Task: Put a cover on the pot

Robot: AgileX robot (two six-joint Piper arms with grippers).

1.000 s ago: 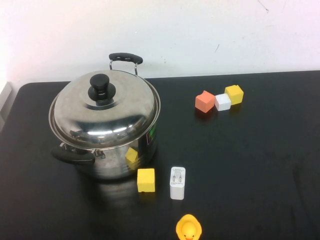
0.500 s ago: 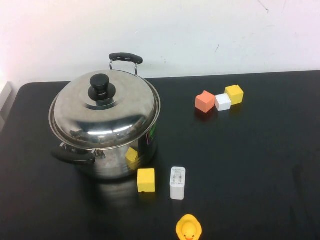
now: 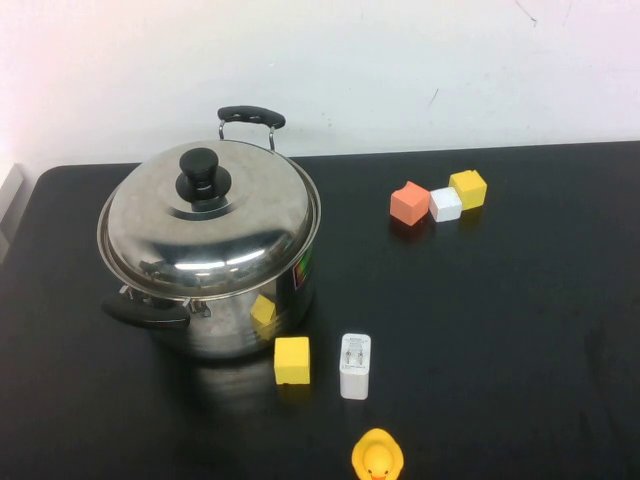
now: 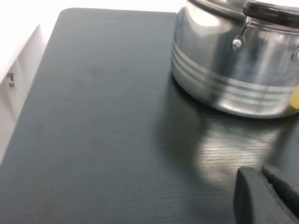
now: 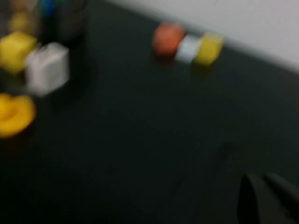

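Nothing has changed since a second ago: the domed lid (image 3: 210, 222) sits on the stockpot (image 3: 240, 310) at the table's (image 3: 500, 330) left. Left gripper (image 4: 266, 198) and right gripper (image 5: 264, 196) look closed, holding nothing, so covering seems done

Shiny steel pot (image 3: 245, 320) with black handles, steel lid (image 3: 205, 225) with black knob, black table (image 3: 480, 330), yellow cube (image 3: 292, 360), white charger (image 3: 355, 366), yellow duck (image 3: 377, 457), orange cube (image 3: 409, 203), white cube (image 3: 445, 204), yellow cube (image 3: 468, 188), black left gripper (image 4: 266, 196) high over the table near the pot, black right gripper (image 5: 266, 198) over bare table.

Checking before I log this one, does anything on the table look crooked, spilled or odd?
Nothing stands out: the lid sits level on the pot. Left gripper and right gripper are pulled back, holding nothing.
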